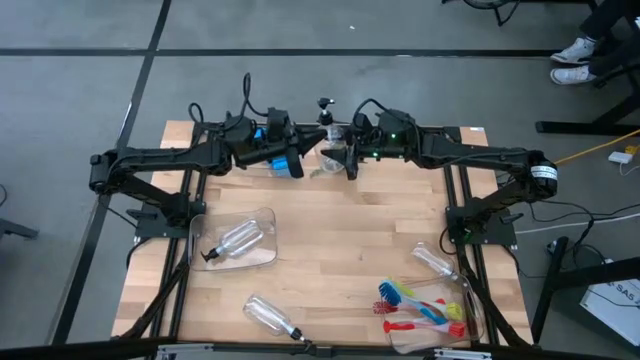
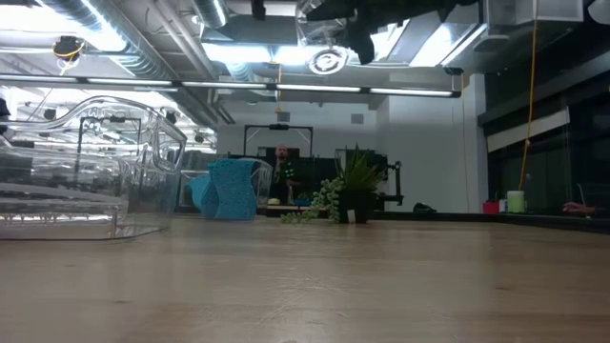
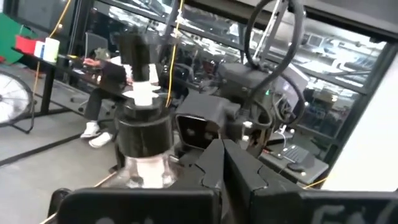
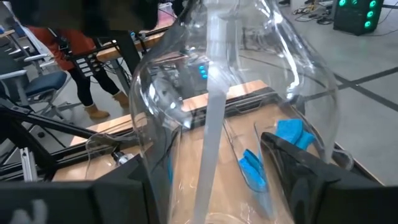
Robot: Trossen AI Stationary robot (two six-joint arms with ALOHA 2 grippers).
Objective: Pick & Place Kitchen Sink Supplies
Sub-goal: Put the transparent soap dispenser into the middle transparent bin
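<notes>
A clear pump bottle (image 4: pixel 217 93) with a black pump top (image 3: pixel 140 68) is held upright high over the table's far middle, my right gripper (image 4: pixel 205 186) shut on it. In the low view its round base (image 2: pixel 329 62) shows from below. My left gripper (image 3: pixel 221 152) is shut and faces the bottle from the left, close beside it. Below them a blue sponge (image 4: pixel 292 134) lies in a clear bin (image 4: pixel 249 124). Another bottle (image 1: pixel 235 240) lies in a clear bin at the left. Two more bottles (image 1: pixel 270 317) (image 1: pixel 435 262) lie on the table. My right gripper pinches the bottle's clear body (image 4: pixel 267 143) between its two fingers (image 4: pixel 298 168). The fingers come about level from the table's right side and lie across the bottle. The bottle stands upright in the hold, pump top up, lifted clear of the table. My left gripper stands next to the bottle's black collar (image 3: pixel 143 130); whether it touches, I cannot tell.
Red, blue and yellow-green brushes (image 1: pixel 425 310) lie in a clear bin at the near right. The left bin (image 2: pixel 86 171) stands large in the low view. Bare wood (image 1: pixel 340 250) lies in the table's middle. A person (image 3: pixel 99 93) sits in the room beyond.
</notes>
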